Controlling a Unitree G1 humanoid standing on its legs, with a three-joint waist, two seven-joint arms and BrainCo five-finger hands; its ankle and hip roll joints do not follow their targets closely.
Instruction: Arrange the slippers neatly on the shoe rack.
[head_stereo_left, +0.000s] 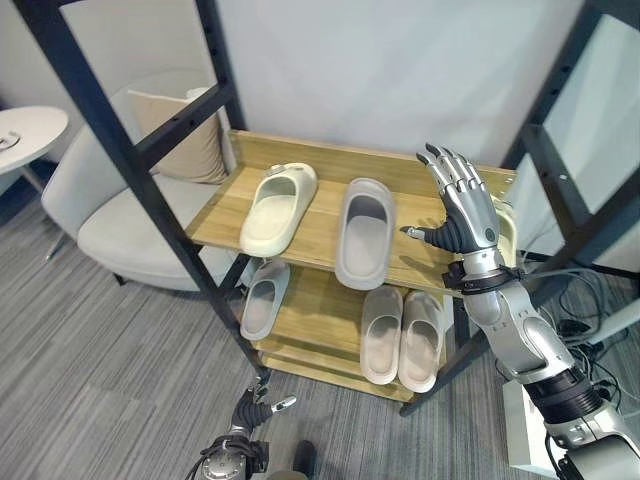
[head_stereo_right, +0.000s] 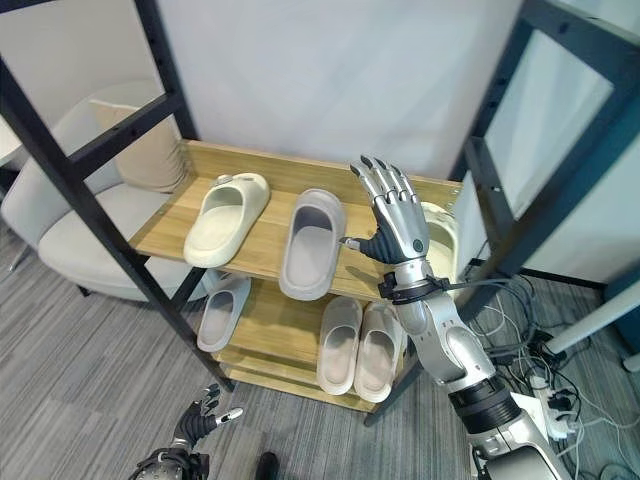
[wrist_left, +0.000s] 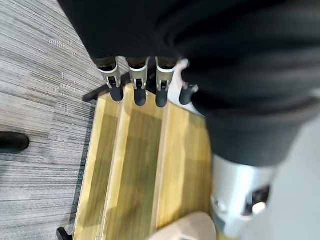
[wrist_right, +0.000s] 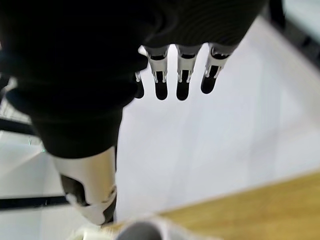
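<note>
Wooden boards make the shelves of the shoe rack, and six slippers are on it, as far as I can see. On the upper shelf there are three: a cream slipper at the far left of the right hand, a grey slipper just beside the hand on its thumb side, and a pale slipper partly hidden behind the hand on its other side. On the shelf below it there are three more: one single slipper under the cream one, and a pair of beige slippers side by side below the right hand. The right hand is raised above the upper shelf with its fingers straight and spread wide and its thumb pointing toward the grey slipper; it holds nothing and touches no slipper. The left hand hangs low near the floor in front of the rack, well apart from all slippers, its fingers loosely extended and empty. One light armchair with one cushion stands to the left of the rack, far from both hands.
</note>
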